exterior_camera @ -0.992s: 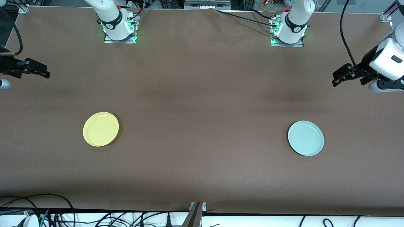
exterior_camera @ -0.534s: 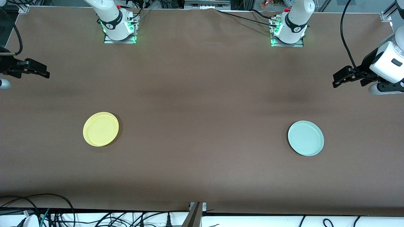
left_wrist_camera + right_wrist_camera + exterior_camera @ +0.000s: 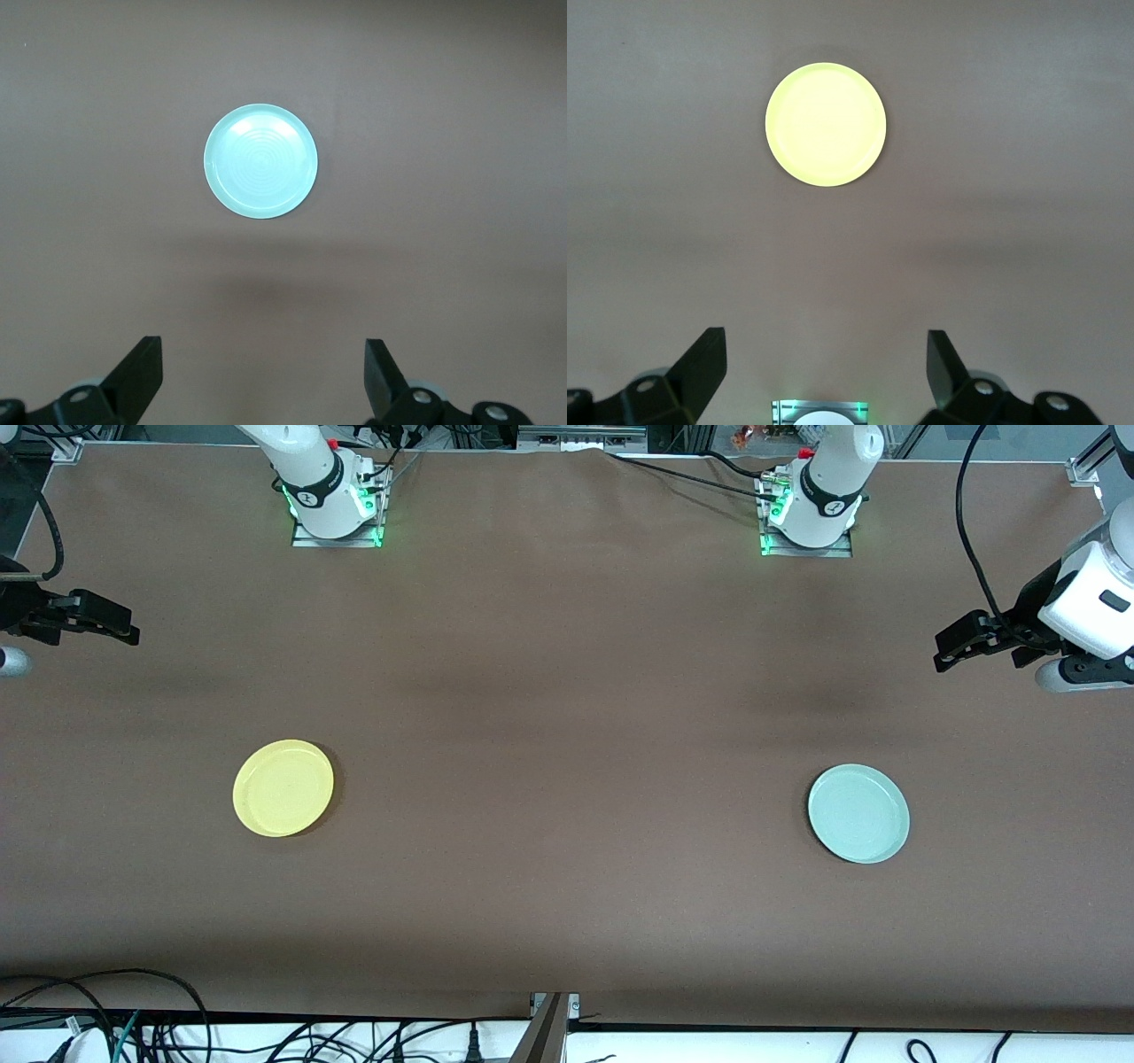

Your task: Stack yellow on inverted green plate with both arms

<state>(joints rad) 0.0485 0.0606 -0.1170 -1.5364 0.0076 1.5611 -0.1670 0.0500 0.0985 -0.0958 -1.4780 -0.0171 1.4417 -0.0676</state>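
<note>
The front camera looks down from high across the table (image 3: 567, 691), facing my bases. My left wrist camera looks down on the green plate (image 3: 260, 160), my right wrist camera on the yellow plate (image 3: 825, 123); the front view shares both.

Probably a robotics lab: bolted arm bases (image 3: 337, 509), loose cables (image 3: 133, 1027), brown-covered table (image 3: 567, 691).

Yellow plate (image 3: 283, 787): small, round, bright, shallow raised rim, lying flat and rim-up on the table (image 3: 567, 779), toward the right arm's end. Green plate (image 3: 858, 813): pale mint, same size, also flat but rim-down, concentric rings on its base, toward the left arm's end. Well apart, untouched.
</note>
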